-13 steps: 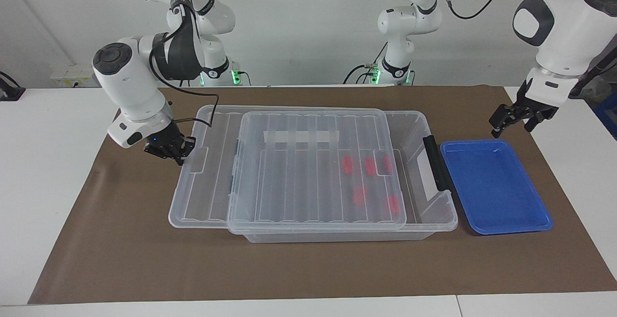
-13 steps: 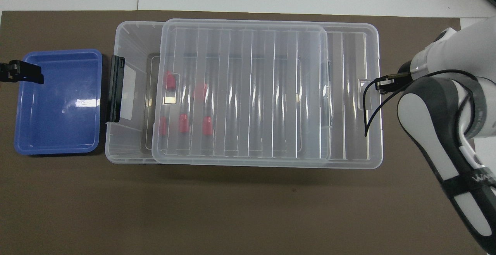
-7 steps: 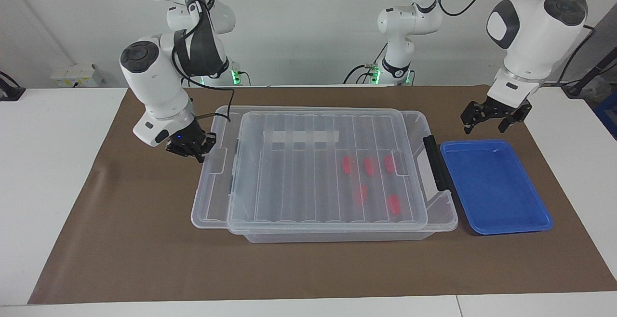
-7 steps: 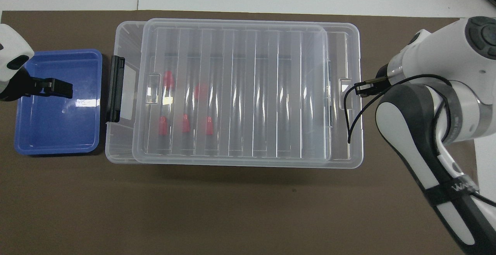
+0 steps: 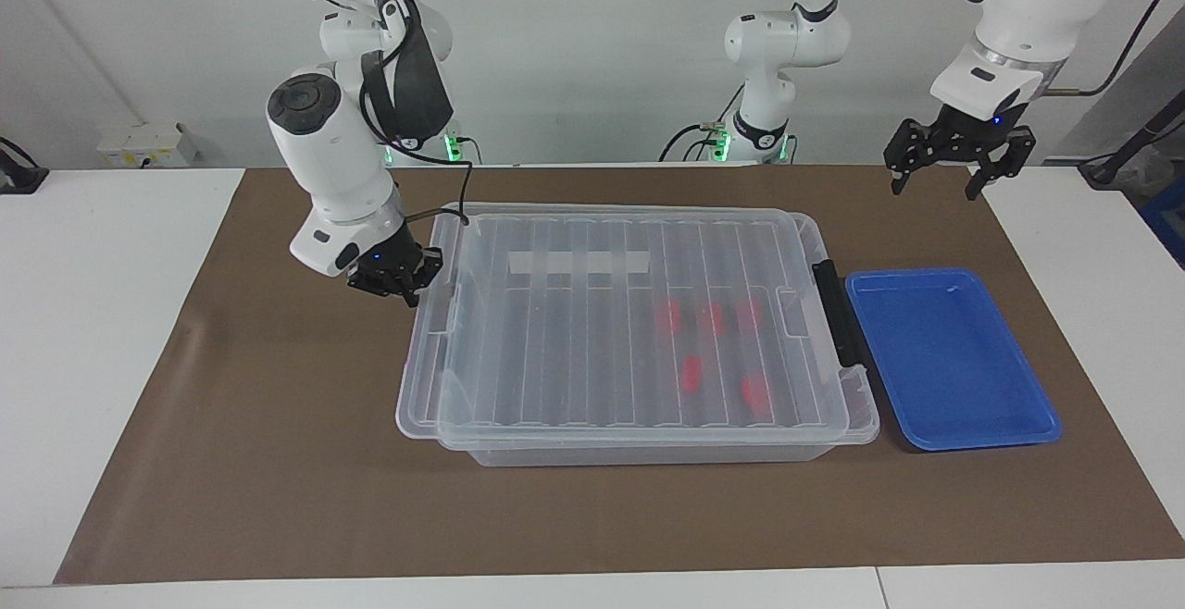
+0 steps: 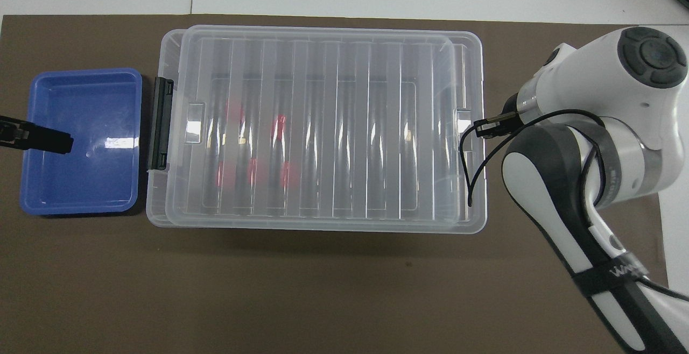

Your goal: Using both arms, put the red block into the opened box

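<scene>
The box (image 5: 648, 453) is a large clear bin on the brown mat, with a black handle (image 5: 838, 313) at its left-arm end. Its ribbed lid (image 5: 574, 331) lies over nearly all of it, shifted slightly toward the right arm's end. Several red blocks (image 5: 668, 315) lie inside and show blurred through the lid (image 6: 323, 128), among them a red block (image 6: 232, 109). My right gripper (image 5: 400, 283) is shut, low against the lid's end edge. My left gripper (image 5: 933, 191) hangs open and empty, high over the blue tray (image 6: 81, 198); its fingers (image 6: 46, 140) show in the overhead view.
The shallow blue tray (image 5: 954, 433) stands on the mat right beside the box's handle end and holds nothing. The brown mat (image 5: 278, 479) covers the middle of the white table. The right arm's elbow and cable (image 6: 473, 171) hang over the mat by the box.
The right gripper has moved toward the left arm's end, and the lid slid with it until it covers nearly the whole box. The left gripper has risen.
</scene>
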Available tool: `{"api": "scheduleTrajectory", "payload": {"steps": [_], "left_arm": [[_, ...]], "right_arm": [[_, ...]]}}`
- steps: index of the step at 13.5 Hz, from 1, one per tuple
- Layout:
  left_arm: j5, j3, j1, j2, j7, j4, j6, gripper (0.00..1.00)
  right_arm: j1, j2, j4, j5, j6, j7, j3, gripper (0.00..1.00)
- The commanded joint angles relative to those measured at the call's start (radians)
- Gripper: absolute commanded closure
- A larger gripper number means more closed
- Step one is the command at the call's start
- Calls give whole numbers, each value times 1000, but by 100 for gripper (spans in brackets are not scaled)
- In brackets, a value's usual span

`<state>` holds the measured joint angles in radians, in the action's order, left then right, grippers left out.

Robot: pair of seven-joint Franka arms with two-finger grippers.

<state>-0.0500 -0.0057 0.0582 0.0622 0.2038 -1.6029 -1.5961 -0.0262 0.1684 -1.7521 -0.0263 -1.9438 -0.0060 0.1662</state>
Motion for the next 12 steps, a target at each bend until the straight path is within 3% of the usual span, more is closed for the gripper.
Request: {"api": "scheduleTrajectory", "payload": {"steps": [1,3,6,12], "left_arm": [[-4,7,-6,8,99,2,48,0],[-5,4,-21,1,140,15,99,0],[-4,-27,-18,39,140,-58,44,0],[-2,-25,-12,39,131,-63,33,0]], "right_arm": [[2,-10,-6,-26,17,-17,7,100],[-1,-10,-4,-24,17,-15,12,100],[-1,-10,-4,-24,16,-15,29,100],[-1,-10,-3,-24,16,-19,33,100]]}}
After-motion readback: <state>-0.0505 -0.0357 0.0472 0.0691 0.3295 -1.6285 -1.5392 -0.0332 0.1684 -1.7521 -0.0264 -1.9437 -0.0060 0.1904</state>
